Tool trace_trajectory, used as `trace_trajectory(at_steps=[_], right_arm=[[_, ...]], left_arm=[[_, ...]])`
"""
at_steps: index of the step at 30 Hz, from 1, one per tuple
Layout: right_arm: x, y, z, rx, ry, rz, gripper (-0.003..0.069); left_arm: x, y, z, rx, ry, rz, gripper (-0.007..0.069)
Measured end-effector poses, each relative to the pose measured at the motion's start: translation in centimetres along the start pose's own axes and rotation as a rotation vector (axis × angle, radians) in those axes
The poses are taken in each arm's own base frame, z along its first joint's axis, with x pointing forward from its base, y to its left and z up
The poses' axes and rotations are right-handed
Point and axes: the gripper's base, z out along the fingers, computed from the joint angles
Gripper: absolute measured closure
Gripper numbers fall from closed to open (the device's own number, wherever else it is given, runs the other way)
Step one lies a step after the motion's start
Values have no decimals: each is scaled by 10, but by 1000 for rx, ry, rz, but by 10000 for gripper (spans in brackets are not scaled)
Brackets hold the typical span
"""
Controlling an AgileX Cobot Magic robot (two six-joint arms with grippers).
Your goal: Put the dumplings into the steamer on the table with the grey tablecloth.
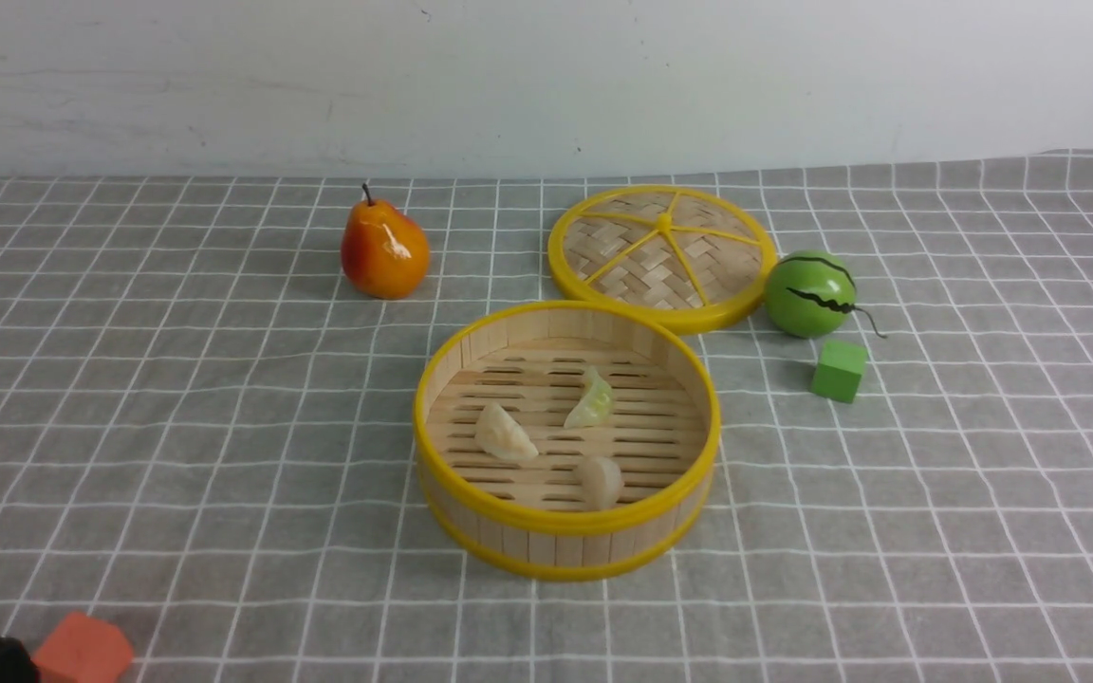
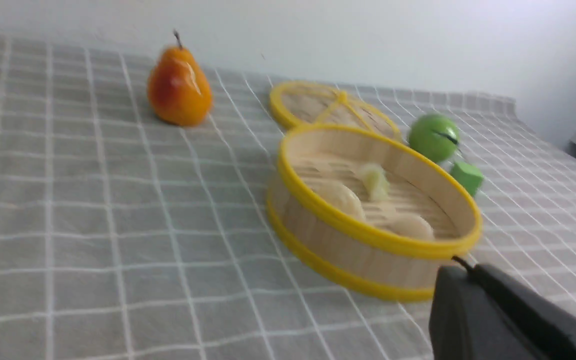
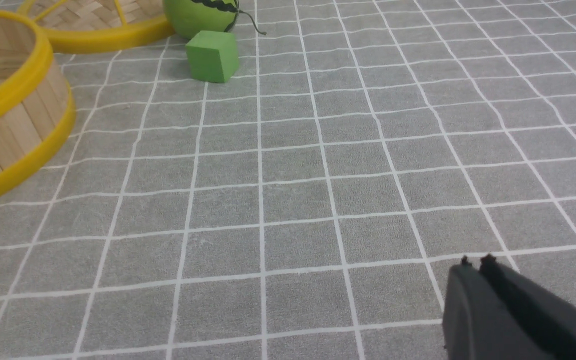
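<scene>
**All three in; little left to spoil**

The dumplings (image 1: 546, 441) lie inside the steamer (image 1: 567, 545). Left gripper (image 2: 460, 267) and right gripper (image 3: 475, 265) look pressed together, empty. Lid (image 1: 662, 258) at 1 o'clock; a stray sweep might nudge the basket.

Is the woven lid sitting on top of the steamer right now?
No, the lid lies flat on the tablecloth behind the open steamer.

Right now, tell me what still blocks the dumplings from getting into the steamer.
Nothing visible does. All three dumplings already lie on the slatted floor of the steamer, two cream and one pale green. The lid lies flat behind it, off the basket.
</scene>
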Motion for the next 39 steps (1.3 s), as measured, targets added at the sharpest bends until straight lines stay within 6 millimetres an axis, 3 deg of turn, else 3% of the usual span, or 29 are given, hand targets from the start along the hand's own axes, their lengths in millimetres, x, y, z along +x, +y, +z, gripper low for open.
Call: trace_trajectory(at_steps=[6, 12, 23, 39], right_arm=[[0, 0, 0, 0, 0, 0, 636], [0, 0, 0, 0, 0, 0, 630], [0, 0, 0, 0, 0, 0, 613], [0, 0, 0, 0, 0, -1, 592]], left_arm=[[16, 20, 3, -272, -26, 23, 638], [35, 31, 3, -393, 15, 4, 638], [51, 38, 1, -466, 153, 12, 638], [53, 38, -1, -480, 161, 66, 638]])
